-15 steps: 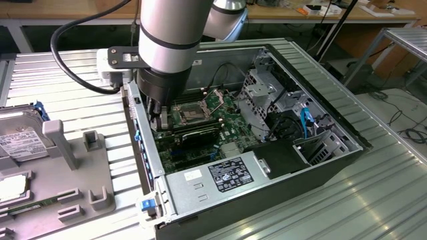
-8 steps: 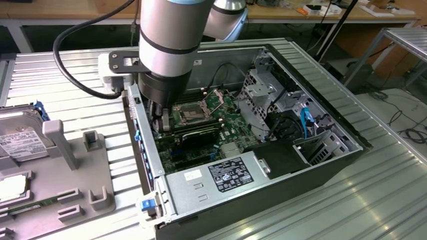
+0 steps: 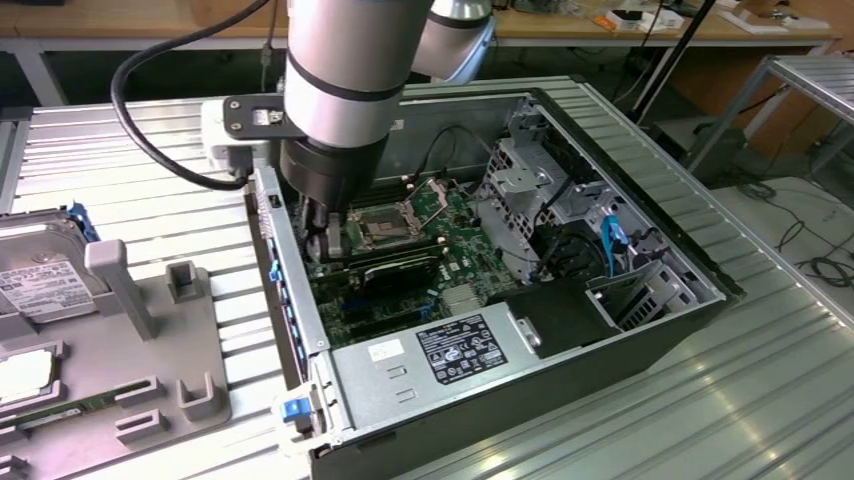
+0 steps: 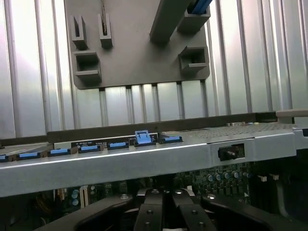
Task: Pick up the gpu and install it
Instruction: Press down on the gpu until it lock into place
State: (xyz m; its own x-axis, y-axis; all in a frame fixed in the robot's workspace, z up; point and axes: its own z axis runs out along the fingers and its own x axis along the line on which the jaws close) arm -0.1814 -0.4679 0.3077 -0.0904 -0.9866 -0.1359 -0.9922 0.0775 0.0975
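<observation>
The tool [image 4: 163, 204], its black fingers [image 4: 149, 211] pressed together, sits inside the computer case [image 4: 144, 163] above the green motherboard [image 4: 221, 180]. Beyond the case's wall, a grey holder tray [image 4: 134, 53] lies on the ribbed counter [image 4: 260, 57].

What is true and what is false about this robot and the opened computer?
1. The computer case lies open on its side. True.
2. The end effector hovers over the hard drive. False: it reaches down inside the case, beside the CPU socket.
3. The hard drive sits at the grey fixture on the exterior view's left. True.
4. The end effector is spread wide open. False: it is shut.
</observation>
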